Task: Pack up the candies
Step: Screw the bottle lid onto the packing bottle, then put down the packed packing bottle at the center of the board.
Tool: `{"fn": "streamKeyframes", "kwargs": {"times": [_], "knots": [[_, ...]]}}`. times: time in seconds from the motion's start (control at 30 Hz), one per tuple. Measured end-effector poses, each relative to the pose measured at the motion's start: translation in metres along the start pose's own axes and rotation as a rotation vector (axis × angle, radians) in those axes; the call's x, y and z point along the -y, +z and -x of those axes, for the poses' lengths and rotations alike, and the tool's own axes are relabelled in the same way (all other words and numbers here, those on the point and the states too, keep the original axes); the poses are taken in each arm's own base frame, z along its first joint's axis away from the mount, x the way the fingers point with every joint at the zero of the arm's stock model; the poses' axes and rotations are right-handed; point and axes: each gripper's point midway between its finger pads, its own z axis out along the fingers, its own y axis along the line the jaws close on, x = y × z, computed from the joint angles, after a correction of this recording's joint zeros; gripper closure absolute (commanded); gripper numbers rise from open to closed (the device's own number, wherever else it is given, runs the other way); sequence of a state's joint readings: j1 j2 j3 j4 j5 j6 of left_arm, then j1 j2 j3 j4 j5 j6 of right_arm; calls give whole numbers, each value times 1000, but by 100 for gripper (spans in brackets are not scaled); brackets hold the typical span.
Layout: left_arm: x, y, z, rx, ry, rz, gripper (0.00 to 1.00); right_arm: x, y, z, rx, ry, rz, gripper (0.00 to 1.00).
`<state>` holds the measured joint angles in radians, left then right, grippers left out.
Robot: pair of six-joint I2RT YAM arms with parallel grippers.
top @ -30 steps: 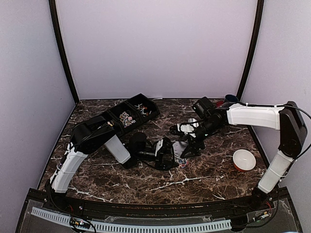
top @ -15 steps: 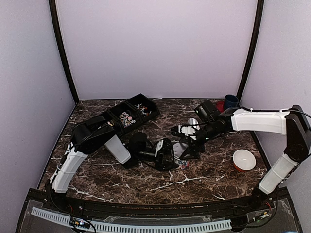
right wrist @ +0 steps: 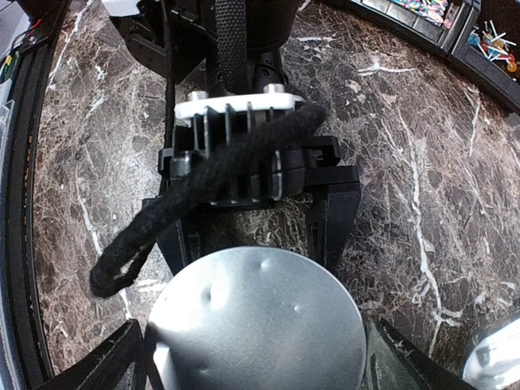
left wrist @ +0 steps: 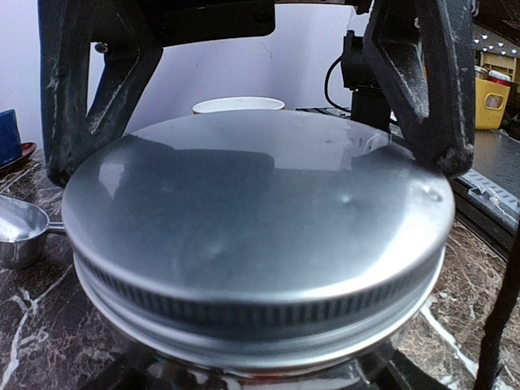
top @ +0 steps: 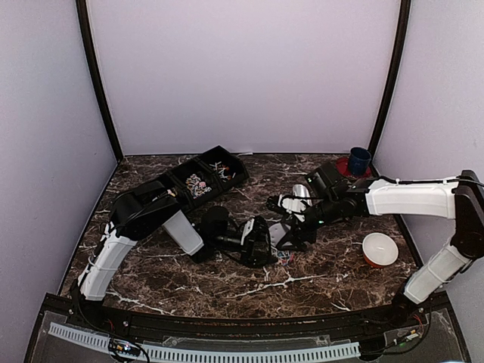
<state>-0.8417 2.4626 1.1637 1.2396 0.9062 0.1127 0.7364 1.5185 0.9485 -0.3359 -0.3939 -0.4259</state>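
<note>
At worktop [top: 325, 291] centre, left gripper [top: 266, 242] clamps jar [top: 281, 243]; right gripper [top: 297, 233] pinches its lid [left wrist: 252, 219]. Best turned squarely, jar kept upright, nothing spilling.

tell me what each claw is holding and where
Left claw grips the jar by its sides, below the lid. Right claw flanks the lid; contact unclear.

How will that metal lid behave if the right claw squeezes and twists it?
The lid looks smooth and shiny on top, so it may slip; its ribbed rim probably grips better. Small dents suggest thin metal that could buckle under a hard squeeze. The left claw seems clamped on the jar, so tipping looks unlikely.
</note>
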Motion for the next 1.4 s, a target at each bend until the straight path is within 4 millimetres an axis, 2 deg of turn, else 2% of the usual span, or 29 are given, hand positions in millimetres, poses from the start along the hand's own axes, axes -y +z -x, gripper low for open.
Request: {"fn": "streamKeyframes", "kwargs": {"times": [0.33,0.57,0.73,0.97,1.13,1.27,1.4], "knots": [[-3,0,0,-2,0,18,27,7,1,3,-8,103,-53,17],[-14,1,0,-7,-6,96,26,21,2,8,24,220,-144,11],[-17,2,-1,-7,-10,118,23,24,2,7,18,236,-179,1],[-21,2,-1,-8,-13,152,23,31,-3,5,7,255,-240,2],[-25,2,-1,-8,-15,183,24,49,-24,6,20,289,-362,2],[-29,1,-1,-9,-20,220,24,69,-53,9,65,341,-484,2],[-38,-3,-1,-10,-29,282,24,85,-81,2,107,408,-586,2]]}}
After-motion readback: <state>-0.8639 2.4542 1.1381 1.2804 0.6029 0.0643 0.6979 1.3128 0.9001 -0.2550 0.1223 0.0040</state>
